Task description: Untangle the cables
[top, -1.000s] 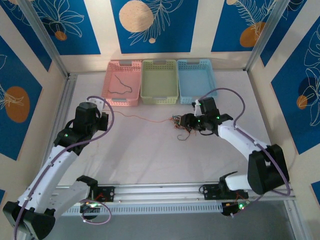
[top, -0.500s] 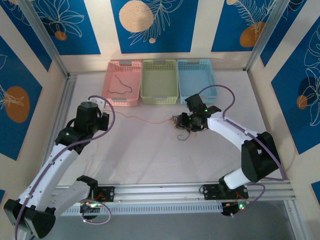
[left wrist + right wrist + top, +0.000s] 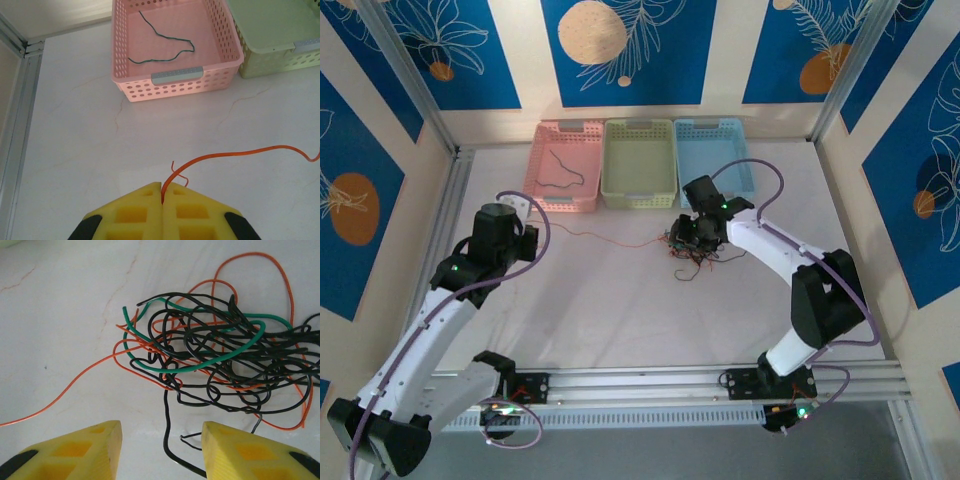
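Left gripper (image 3: 162, 192) is clamping shut on thin orange wire (image 3: 240, 150), which is trailing right across white marbled tabletop (image 3: 75, 145). Right gripper (image 3: 161, 435) is hovering, jaws apart, just beside tangled heap of black, green and orange wires (image 3: 220, 365). Single dark green wire (image 3: 191, 46) is lying inside pink perforated plastic basket (image 3: 150, 92).

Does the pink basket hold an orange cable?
No, the single wire lying inside the pink basket is a dark green cable.

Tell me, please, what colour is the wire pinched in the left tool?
Orange wire, clearest in the left wrist view.
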Action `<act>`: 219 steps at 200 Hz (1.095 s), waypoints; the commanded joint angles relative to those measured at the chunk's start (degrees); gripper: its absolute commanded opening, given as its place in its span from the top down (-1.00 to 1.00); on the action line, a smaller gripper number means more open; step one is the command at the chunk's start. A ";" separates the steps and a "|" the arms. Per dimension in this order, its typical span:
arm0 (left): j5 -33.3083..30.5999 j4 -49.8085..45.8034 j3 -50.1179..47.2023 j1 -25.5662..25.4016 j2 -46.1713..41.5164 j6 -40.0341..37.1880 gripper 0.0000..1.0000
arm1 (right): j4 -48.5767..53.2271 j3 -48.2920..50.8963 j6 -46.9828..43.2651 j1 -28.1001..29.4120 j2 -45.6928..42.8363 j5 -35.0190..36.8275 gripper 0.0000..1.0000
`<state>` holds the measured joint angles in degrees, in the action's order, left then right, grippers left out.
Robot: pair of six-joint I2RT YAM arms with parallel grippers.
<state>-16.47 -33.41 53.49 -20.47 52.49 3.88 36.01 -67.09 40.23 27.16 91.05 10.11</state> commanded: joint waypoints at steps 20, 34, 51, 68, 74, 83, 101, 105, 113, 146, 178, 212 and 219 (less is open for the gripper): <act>1.11 0.55 -0.23 0.60 0.56 -1.07 1.00 | 2.57 -3.13 -16.60 -0.04 0.08 -3.98 -0.11; 1.33 0.71 -0.32 0.60 0.72 -0.99 1.00 | 3.70 -2.99 -24.04 0.02 -0.92 -2.91 -0.18; 1.99 0.71 -0.10 0.61 1.10 -0.98 1.00 | 5.66 -3.05 -32.92 0.54 -1.70 -1.16 -0.21; 2.27 0.62 0.03 0.61 1.34 -0.95 1.00 | 6.82 -2.87 -38.24 0.66 -1.54 -1.68 -0.21; 2.08 0.62 -0.05 0.61 1.36 -0.95 1.00 | 7.42 -2.89 -40.19 0.67 -1.17 -2.95 -0.21; 1.90 0.58 -0.13 0.59 1.39 -0.94 1.00 | 8.02 -2.97 -42.77 0.89 -0.52 -3.83 -0.21; 2.08 0.62 -0.21 0.61 1.34 -0.89 1.00 | 9.46 -4.51 -47.44 2.37 1.51 -1.28 -0.22; 2.06 0.66 -0.15 0.61 1.38 -0.91 1.00 | 10.04 -4.93 -48.49 2.77 2.05 -0.33 -0.22; 2.16 0.67 -0.15 0.61 1.36 -0.89 1.00 | 11.30 -5.79 -50.75 3.59 3.27 1.34 -0.22; 1.88 0.67 -0.15 0.60 1.12 -0.87 1.00 | 13.70 -8.08 -54.64 5.26 6.85 4.94 -0.21; 1.62 0.53 -0.15 0.61 1.08 -0.89 1.00 | 14.19 -9.71 -55.33 6.39 9.60 11.74 -0.17; 1.44 0.62 -0.24 0.60 0.79 -0.98 1.00 | 13.87 -9.57 -55.89 7.04 10.49 15.17 -0.09; 1.44 0.63 -0.23 0.58 0.80 -0.98 1.00 | 13.78 -9.27 -55.92 7.18 10.40 14.67 -0.05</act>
<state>-15.07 -33.41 53.49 -20.45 53.98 3.88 48.49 -75.53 -14.06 33.54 101.49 22.09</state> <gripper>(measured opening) 0.065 0.552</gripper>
